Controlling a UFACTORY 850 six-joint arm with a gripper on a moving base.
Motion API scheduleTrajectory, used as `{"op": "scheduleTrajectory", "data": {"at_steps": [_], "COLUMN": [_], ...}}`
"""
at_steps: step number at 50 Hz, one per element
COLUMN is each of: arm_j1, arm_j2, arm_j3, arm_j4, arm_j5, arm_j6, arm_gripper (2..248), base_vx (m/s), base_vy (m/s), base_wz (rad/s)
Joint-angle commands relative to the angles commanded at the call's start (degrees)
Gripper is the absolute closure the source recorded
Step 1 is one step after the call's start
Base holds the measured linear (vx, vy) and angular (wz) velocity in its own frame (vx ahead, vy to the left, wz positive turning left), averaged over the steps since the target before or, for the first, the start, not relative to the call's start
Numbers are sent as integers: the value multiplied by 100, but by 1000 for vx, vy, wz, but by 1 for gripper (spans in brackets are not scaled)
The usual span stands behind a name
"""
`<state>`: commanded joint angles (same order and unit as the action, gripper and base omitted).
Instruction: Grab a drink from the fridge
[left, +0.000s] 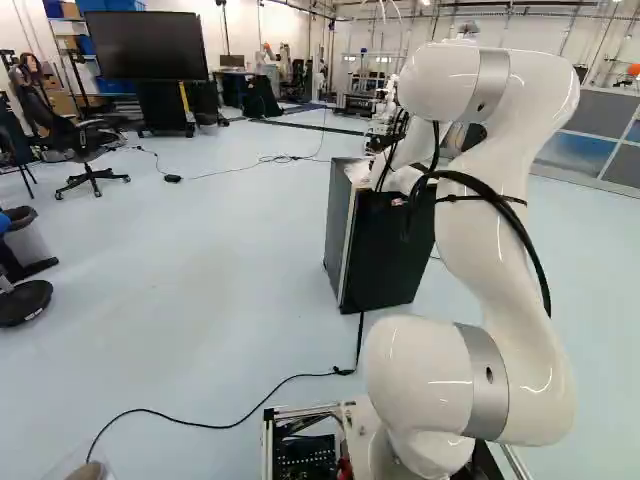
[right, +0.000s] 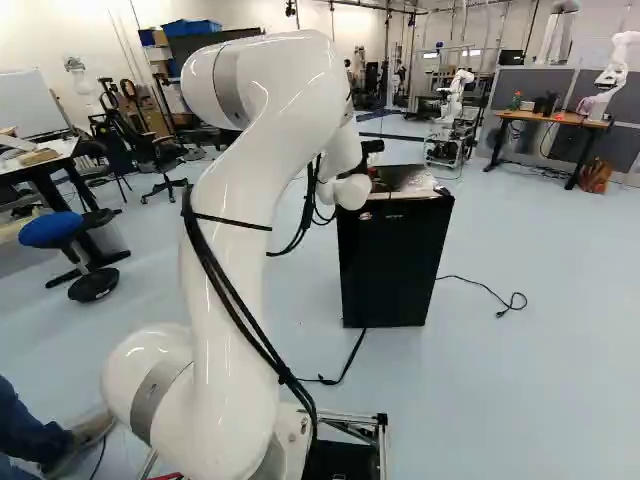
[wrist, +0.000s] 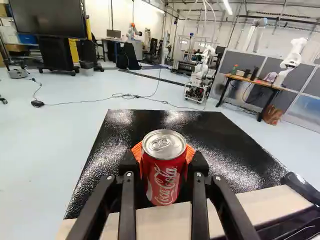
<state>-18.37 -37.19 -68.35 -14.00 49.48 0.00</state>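
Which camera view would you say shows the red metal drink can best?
The wrist view: it looks along the black gripper at the red can, showing its silver top and front between the orange pads. I can make out only a small red patch of it in the right base view, and cannot make it out in the left one.

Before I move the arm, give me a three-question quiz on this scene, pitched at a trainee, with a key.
1. Multiple choice: how does the can stand in the gripper?
A) on its side
B) upright
C) upside down

2. True or false: in the left base view, the big dark screen is left of the fridge.

3. Fill in the colour: the gripper's pads are ____.

Key: 1. B; 2. true; 3. orange
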Motion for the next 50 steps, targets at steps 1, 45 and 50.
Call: {"op": "scheduleTrajectory", "data": {"at_steps": [1,45,50], "arm_j1": [0,1,1], "arm_j2": [10,437,454], "arm_j3": [1,-18,-21], "arm_j4": [0,0,0], "arm_j5": [0,0,0], "arm_j6": [0,0,0], "arm_gripper": [152,152,152], "base_vx": [0,0,0], "base_vy": [0,0,0], "base_wz": [0,0,0]}}
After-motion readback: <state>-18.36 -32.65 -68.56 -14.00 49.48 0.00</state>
